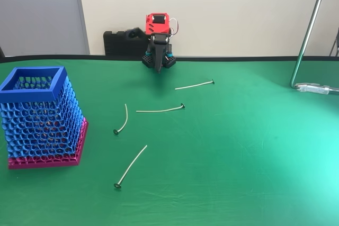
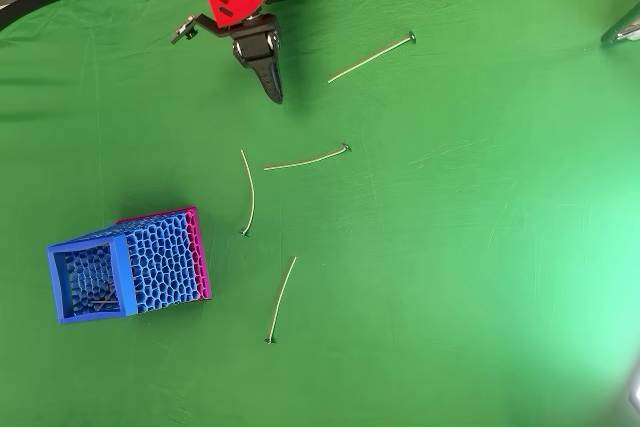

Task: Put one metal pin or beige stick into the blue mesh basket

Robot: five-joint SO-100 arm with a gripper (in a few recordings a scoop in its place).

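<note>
The blue mesh basket (image 1: 42, 123) (image 2: 160, 262) with its magenta base stands upright at the left of the green table. On its floor in the overhead view lies a thin pale line (image 2: 105, 300), perhaps a beige stick. Several thin pale pins with small dark heads lie loose on the cloth: one nearest the arm (image 1: 194, 84) (image 2: 370, 57), one mid-table (image 1: 160, 110) (image 2: 305, 160), a curved one (image 1: 124, 119) (image 2: 249, 192) and a front one (image 1: 131, 166) (image 2: 282, 297). My gripper (image 1: 158, 68) (image 2: 273, 93) hangs at the back by the arm's base, fingers together, holding nothing, far from the basket.
A metal stand with a clamp foot (image 1: 312, 87) rises at the right edge. A black box (image 1: 119, 43) sits behind the table by the wall. Open green cloth (image 1: 238, 157) spreads across the right and front.
</note>
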